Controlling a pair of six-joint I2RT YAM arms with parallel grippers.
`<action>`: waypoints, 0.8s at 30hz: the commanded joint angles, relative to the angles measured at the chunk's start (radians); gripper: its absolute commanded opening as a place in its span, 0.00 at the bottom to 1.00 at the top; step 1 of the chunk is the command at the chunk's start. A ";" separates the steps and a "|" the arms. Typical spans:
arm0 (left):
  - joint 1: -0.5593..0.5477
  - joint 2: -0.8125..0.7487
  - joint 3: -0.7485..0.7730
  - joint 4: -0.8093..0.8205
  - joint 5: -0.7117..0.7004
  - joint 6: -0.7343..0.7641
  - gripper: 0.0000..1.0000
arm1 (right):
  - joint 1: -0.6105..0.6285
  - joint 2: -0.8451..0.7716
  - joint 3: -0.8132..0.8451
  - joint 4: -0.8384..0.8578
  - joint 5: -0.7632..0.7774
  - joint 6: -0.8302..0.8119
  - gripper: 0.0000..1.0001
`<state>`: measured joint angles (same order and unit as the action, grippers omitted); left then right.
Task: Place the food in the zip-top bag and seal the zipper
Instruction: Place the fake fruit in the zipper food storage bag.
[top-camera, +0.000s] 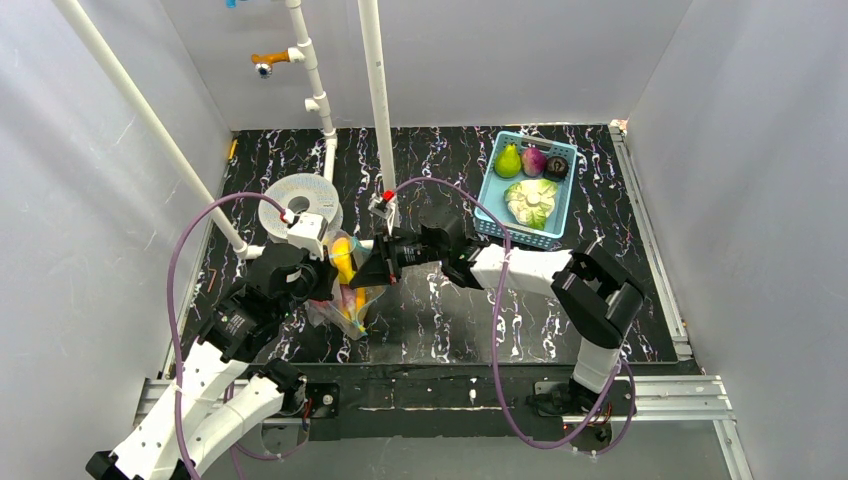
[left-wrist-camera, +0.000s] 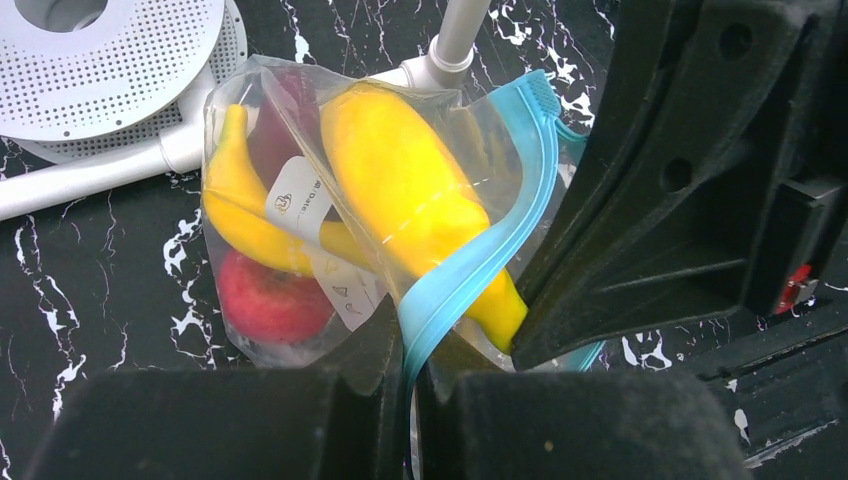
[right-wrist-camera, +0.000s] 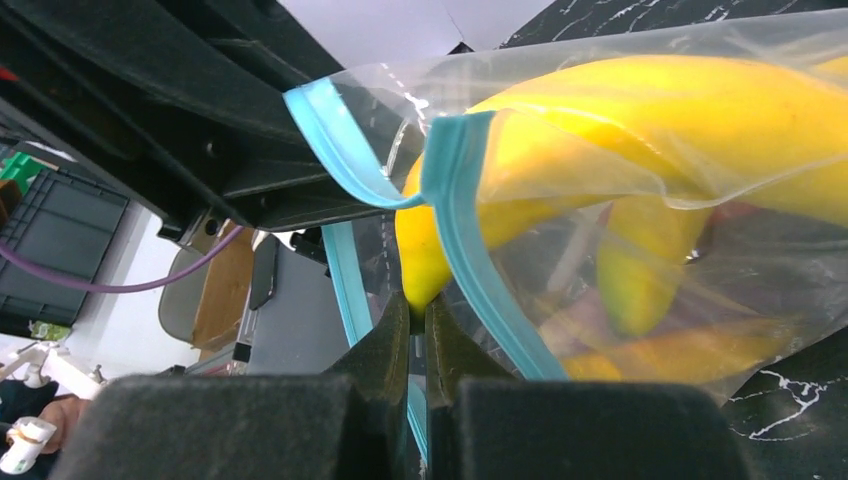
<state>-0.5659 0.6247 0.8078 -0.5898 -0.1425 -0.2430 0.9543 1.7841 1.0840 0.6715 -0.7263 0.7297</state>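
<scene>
Our left pincer (left-wrist-camera: 410, 352) is clenched on the zipper (left-wrist-camera: 483, 255), the blue strip running straight down between its fingers. Our right pincer (right-wrist-camera: 418, 325) is clenched too, a sliver of the same blue strip showing between its fingers, so we judge it grips the zipper from the other side. From above, the two pincers meet almost nose to nose over the zip-top bag (top-camera: 345, 305), which seems to rest on the black marbled bench (top-camera: 450, 320) before the left arm.

Inside the bag lie the banana (left-wrist-camera: 235, 205), the red apple (left-wrist-camera: 270, 297), a dark magenta piece (left-wrist-camera: 285, 115) and the big orange-yellow piece (left-wrist-camera: 405, 185), so we take sealing as the step in hand. It is not done: seen from the right wrist, the two blue lips stand apart above the fingers, and the tip of the orange-yellow piece pokes between them, just above the fingertips.

To seal well, we would first nudge that tip below the zipper line, or the tracks may close on it and spring open. Then one pincer should anchor the strip while the other pinches along it, keeping both lips level and taut; a twisted strip will not mate. The light-blue basket (top-camera: 528, 190) stands well apart.
</scene>
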 joint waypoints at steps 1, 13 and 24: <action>-0.003 -0.011 0.002 0.044 0.028 0.000 0.00 | 0.015 0.013 0.055 -0.083 0.041 -0.074 0.08; -0.003 -0.003 0.001 0.045 0.009 0.000 0.00 | 0.044 -0.149 0.051 -0.469 0.157 -0.243 0.41; -0.003 0.007 -0.001 0.048 -0.005 -0.001 0.00 | 0.045 -0.363 -0.001 -0.660 0.308 -0.321 0.64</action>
<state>-0.5663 0.6293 0.8066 -0.5664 -0.1318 -0.2456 0.9981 1.4487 1.0973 0.0770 -0.4916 0.4569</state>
